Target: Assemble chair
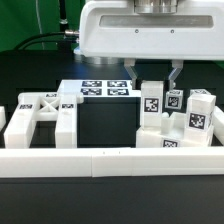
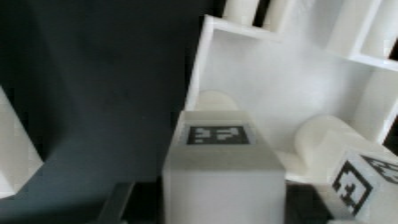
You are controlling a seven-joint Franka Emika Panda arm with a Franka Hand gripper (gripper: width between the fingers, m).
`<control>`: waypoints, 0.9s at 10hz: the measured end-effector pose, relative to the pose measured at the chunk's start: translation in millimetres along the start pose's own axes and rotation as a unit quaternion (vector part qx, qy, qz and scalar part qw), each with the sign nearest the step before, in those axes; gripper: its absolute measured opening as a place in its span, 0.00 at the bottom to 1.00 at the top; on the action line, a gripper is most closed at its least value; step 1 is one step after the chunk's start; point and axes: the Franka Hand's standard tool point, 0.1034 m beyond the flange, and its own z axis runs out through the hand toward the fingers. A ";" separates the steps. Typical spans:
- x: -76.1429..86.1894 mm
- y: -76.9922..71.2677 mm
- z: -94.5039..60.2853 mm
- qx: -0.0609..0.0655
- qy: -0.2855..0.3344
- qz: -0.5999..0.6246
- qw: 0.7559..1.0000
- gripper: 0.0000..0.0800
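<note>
The marker board lies at twelve o'clock on the black table; a long white rail runs at six o'clock.

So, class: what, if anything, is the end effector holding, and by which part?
The end effector is holding an upright white post, by its top.

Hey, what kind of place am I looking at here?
Probably a robotics lab bench: a gripper hangs over white chair parts bearing square tags, a marker board lies on the black table, and a white rail borders it.
</note>
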 end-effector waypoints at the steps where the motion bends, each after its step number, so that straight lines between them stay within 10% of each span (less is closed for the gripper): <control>1: -0.1 -0.2 0.0 0.001 0.000 0.013 1.000 0.36; 9: 0.8 -0.6 0.9 0.020 -0.005 0.374 0.927 0.36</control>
